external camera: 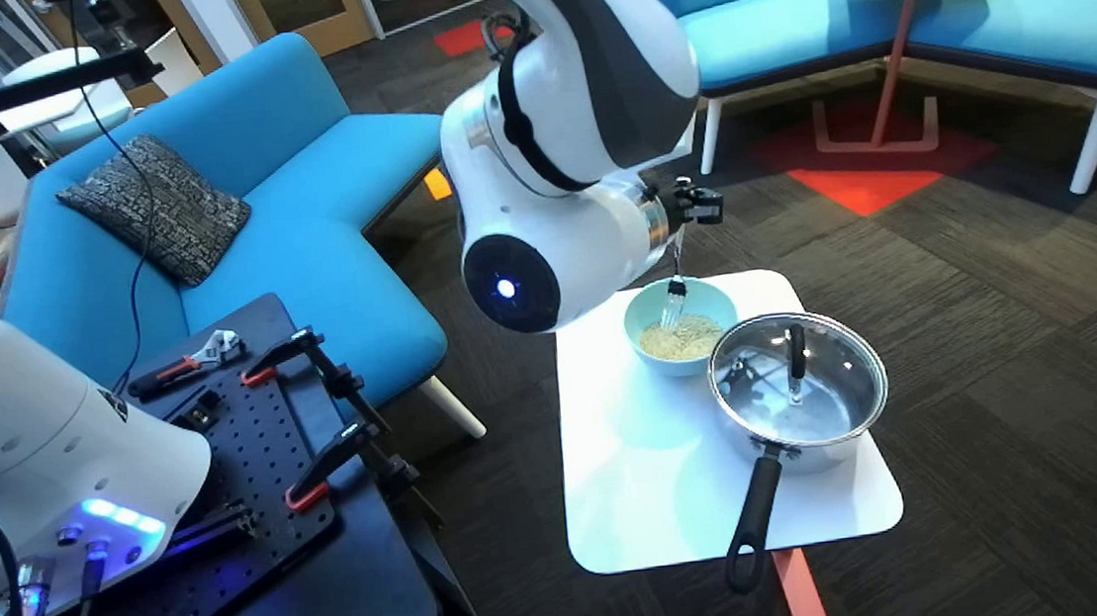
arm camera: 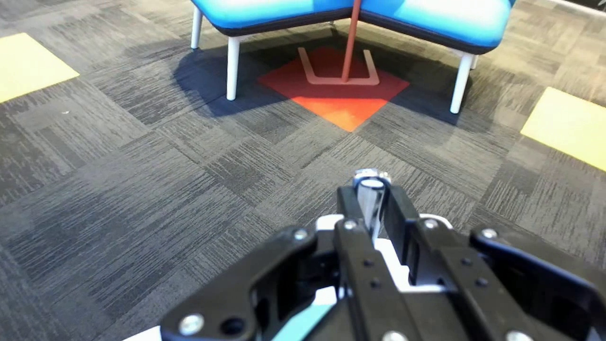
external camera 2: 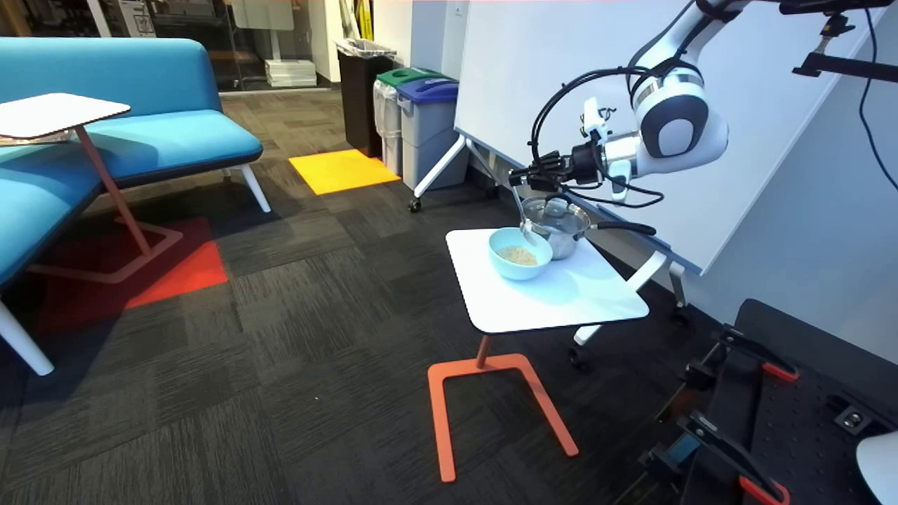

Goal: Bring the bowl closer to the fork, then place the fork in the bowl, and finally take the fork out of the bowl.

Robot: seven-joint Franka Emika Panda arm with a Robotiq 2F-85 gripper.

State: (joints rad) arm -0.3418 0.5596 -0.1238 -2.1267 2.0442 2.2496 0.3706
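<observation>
The bowl (external camera: 675, 369), pale blue with cream-coloured grains inside, stands on the small white table in both exterior views; it also shows there (external camera 2: 518, 271). A strip of it shows at the bottom of the wrist view (arm camera: 303, 324). My gripper (external camera: 701, 205) is above the bowl, its fingers shut on the handle end of the fork (external camera: 674, 302). The fork hangs down steeply, slightly tilted, tines low inside the bowl; I cannot tell whether they touch the grains. In the wrist view the shiny fork handle (arm camera: 370, 201) sits between the two black fingertips.
A grey metal pan (external camera: 805, 405) with a glass lid stands close beside the bowl, its black handle (external camera: 756, 518) reaching past the edge of the white table (external camera: 625, 500). A whiteboard (external camera 2: 596, 84) stands behind the arm. Blue sofas (external camera: 303, 230) are around.
</observation>
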